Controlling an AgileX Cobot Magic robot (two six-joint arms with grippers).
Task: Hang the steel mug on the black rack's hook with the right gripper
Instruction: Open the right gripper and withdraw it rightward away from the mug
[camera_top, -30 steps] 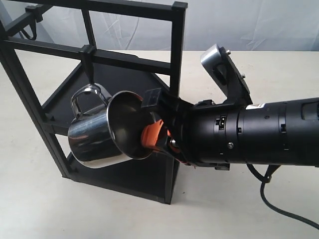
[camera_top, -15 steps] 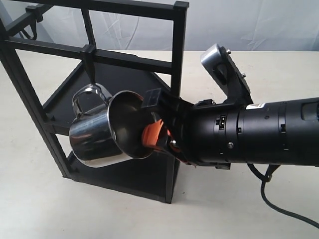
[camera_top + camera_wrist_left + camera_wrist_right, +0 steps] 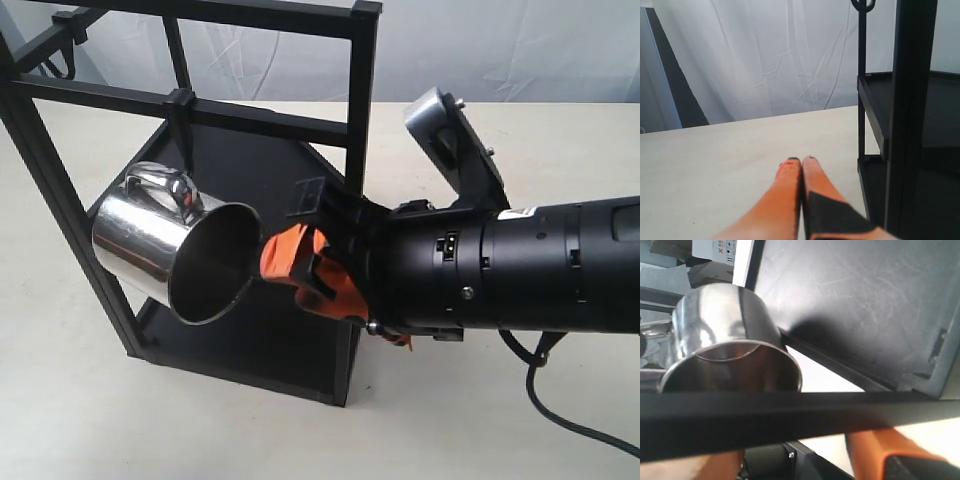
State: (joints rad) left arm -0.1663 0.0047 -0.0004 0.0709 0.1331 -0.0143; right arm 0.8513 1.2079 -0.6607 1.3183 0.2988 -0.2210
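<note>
Pale desk (image 3: 80, 400) below, white curtain behind. Closest, right hand (image 3: 300, 268) part open and holding nothing, just beside the steel mug (image 3: 165, 250) but not touching it; left hand (image 3: 801, 167) pinched closed, off by itself. Farther back, mug tipped, handle up at the hook (image 3: 186, 195) on the black rack (image 3: 358, 100): looks hung, so next a slow, straight pull away, no bumping.

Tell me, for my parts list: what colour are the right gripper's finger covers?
Orange, clearest in the exterior view on the right gripper.
</note>
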